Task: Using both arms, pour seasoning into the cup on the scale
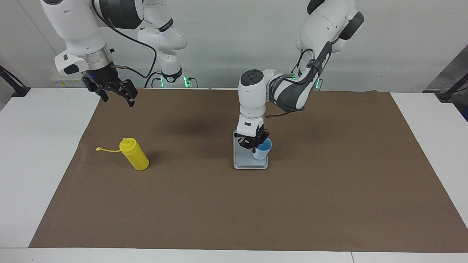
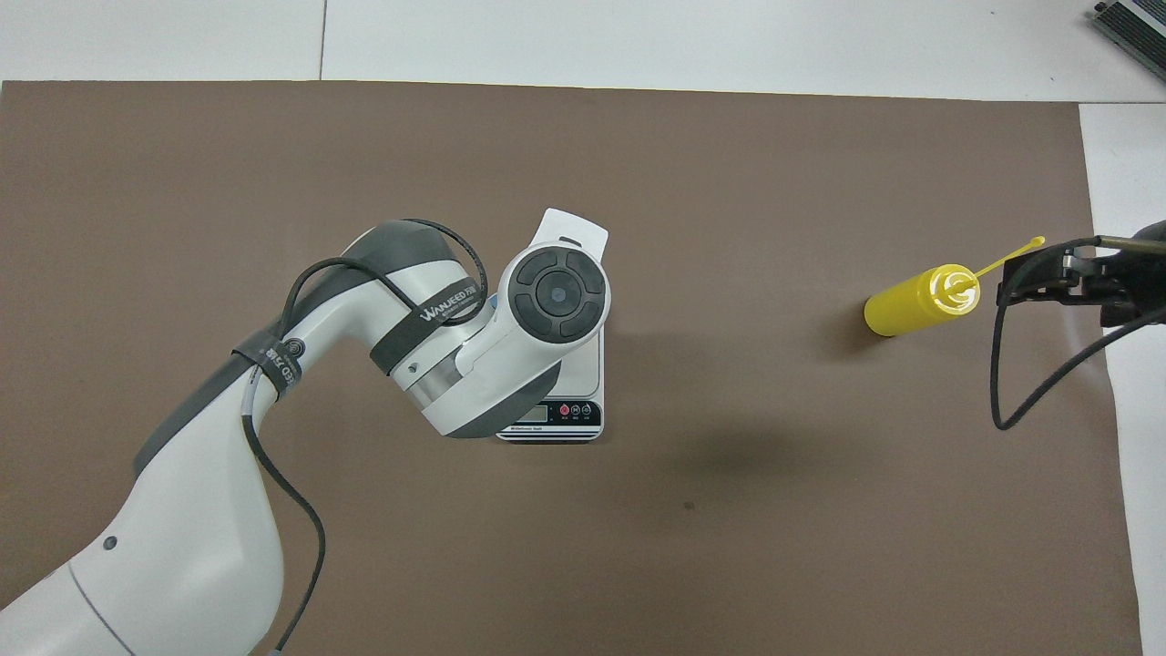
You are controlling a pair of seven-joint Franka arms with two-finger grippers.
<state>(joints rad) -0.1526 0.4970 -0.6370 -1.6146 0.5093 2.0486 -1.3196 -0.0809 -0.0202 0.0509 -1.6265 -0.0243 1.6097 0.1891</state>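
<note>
Pinching the cup [image 1: 261,149] on the scale [image 1: 241,157], left pincer [image 1: 252,144] has placed it; right pincer [image 1: 116,93] waits wide apart, bottle [image 1: 134,154] untouched, pouring undone.
</note>
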